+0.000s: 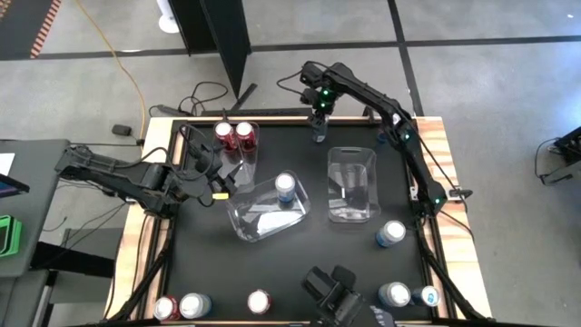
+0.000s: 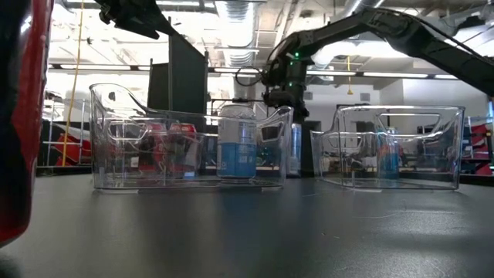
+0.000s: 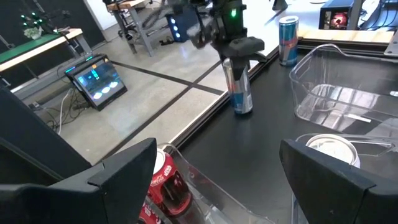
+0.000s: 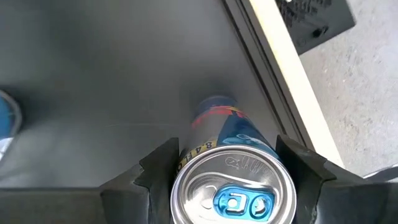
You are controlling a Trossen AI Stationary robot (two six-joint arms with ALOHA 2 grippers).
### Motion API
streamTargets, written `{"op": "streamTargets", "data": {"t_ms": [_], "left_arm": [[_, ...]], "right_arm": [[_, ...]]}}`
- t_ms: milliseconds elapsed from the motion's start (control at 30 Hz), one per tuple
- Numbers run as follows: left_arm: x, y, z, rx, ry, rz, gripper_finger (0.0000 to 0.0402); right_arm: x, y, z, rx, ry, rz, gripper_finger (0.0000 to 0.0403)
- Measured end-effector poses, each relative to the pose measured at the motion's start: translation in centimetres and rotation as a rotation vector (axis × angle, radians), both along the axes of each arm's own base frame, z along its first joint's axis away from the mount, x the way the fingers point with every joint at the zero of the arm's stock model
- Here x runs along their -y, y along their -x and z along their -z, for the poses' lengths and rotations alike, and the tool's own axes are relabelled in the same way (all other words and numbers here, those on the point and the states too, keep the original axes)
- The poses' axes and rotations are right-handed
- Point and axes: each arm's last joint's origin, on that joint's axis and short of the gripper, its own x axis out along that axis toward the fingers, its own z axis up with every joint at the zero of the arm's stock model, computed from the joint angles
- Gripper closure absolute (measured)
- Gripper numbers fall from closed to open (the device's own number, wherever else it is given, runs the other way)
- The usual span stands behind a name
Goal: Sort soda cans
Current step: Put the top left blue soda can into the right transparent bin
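Observation:
My right gripper (image 1: 320,120) reaches to the table's far edge, shut on a slim dark blue soda can (image 4: 231,186) that stands upright. My left gripper (image 1: 214,174) hangs open and holds nothing, above the clear bin (image 1: 238,156) at the far left, where two red cans (image 1: 234,136) stand. A silver-and-light-blue can (image 1: 285,187) stands in the tilted middle bin (image 1: 263,218). A third bin (image 1: 352,186) sits to the right. More cans stand along the near edge (image 1: 195,305) and at the right (image 1: 390,233). My right gripper pinches the slim can just under its silver top (image 4: 186,163) between its two fingers (image 4: 297,167). The fingers come from above, pointing down. The can stays upright (image 3: 239,93). I cannot tell whether its base is on the table or just above it.
The table's far wooden rim (image 4: 283,74) runs close beside the held can. Another slim can (image 3: 287,40) stands by the far edge. A red can (image 2: 19,116) stands right in front of the low camera. Bare black tabletop (image 1: 300,263) lies between the bins and the near cans.

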Motion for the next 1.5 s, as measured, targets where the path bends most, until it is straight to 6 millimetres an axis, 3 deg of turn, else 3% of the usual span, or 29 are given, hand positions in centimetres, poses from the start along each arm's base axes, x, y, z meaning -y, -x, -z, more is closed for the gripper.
{"op": "streamTargets", "data": {"t_ms": [300, 667, 867, 1133, 1333, 1500], "left_arm": [[0.0, 0.0, 0.0, 0.0, 0.0, 0.0, 0.0066], [0.0, 0.0, 0.0, -0.001, 0.0, 0.0, 0.0066], [0.0, 0.0, 0.0, -0.002, 0.0, 0.0, 0.0066], [0.0, 0.1, 0.2, -0.011, 0.007, -0.005, 0.0066], [-0.1, 0.3, 0.4, -0.022, 0.019, -0.014, 0.0066], [-0.1, 0.3, 0.5, -0.019, 0.024, -0.017, 0.0066]], "right_arm": [[-2.9, 1.4, -5.5, 0.061, 0.065, -0.018, 0.0176], [-11.0, 4.5, -14.0, 0.155, 0.141, -0.088, 0.0176], [-14.8, 5.3, -16.5, 0.21, 0.174, -0.087, 0.0176], [-18.0, 3.6, -16.1, 0.219, 0.127, -0.099, 0.0176], [-19.3, 2.6, -12.6, 0.064, 0.098, -0.083, 0.0176], [-19.8, 3.7, -11.4, 0.004, 0.098, -0.05, 0.0176]]}}
